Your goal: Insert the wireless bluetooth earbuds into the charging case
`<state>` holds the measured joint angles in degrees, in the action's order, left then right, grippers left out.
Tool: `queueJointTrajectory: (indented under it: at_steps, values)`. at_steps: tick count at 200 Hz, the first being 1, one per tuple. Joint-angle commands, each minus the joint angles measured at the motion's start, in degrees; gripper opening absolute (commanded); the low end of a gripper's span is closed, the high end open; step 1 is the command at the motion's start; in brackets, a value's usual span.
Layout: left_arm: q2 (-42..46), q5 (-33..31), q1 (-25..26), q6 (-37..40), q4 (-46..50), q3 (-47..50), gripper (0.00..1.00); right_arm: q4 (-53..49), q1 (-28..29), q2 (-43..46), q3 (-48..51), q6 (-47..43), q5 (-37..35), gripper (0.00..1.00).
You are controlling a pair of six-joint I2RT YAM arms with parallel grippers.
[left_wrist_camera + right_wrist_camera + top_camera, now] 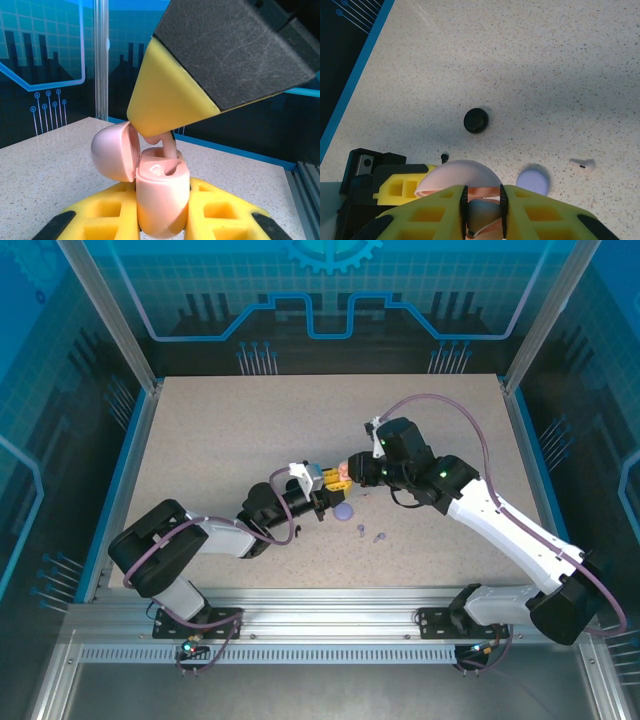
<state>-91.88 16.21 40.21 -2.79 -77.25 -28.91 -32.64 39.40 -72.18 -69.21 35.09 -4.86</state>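
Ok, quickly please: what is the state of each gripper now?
Left gripper: closed, holding the open pink charging case.
Right gripper: closed on a pale pink earbud, at the case's slot.

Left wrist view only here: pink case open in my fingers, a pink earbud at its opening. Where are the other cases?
Observer: A round black case sits on the table, apart from the pink case.
Operator: And the lilac one?
Observer: The lilac case lies on the table just on the near side of the pink one.
Operator: Any loose earbuds?
Observer: Two pale earbuds lie flat beside the lilac case.
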Motion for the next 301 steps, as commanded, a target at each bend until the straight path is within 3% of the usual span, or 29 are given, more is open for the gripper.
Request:
queueJointTrajectory:
  at_steps: [1,96,131,160,181,209,246,301]
  values:
    - [0.1,-0.7,0.4,1.6,-2.9,-1.2,0.01,-1.7,1.3,-0.3,-2.0,-0.4,2.1,0.27]
    - [1.8,-1.1,0.4,2.9,-2.9,0.4,0.01,-4.0,1.0,4.8,-3.6,-3.2,-2.5,0.52]
    - [4.4,-2.9,0.5,4.4,-2.9,2.8,0.02,-7.3,0.0,7.1,-4.2,-5.7,-5.7,0.56]
    - [7.1,-5.4,0.4,5.0,-2.9,5.3,0.02,-7.8,-2.8,10.1,-1.0,-6.6,-7.5,0.6]
    - [9.7,-6.8,0.4,6.0,-2.8,7.4,0.02,-7.8,-6.7,10.3,1.9,-5.7,-4.9,0.61]
    - [14.9,-8.2,0.4,6.4,-0.1,9.5,0.02,-7.2,-10.5,6.7,5.8,-4.2,-0.9,0.61]
    - [24.8,-8.1,0.3,7.0,13.9,8.6,0.02,0.0,-11.7,-1.3,10.3,-1.2,6.6,0.62]
    - [35.3,-8.7,0.4,8.4,26.4,8.0,0.03,4.2,-11.3,-15.8,9.2,1.3,6.1,0.63]
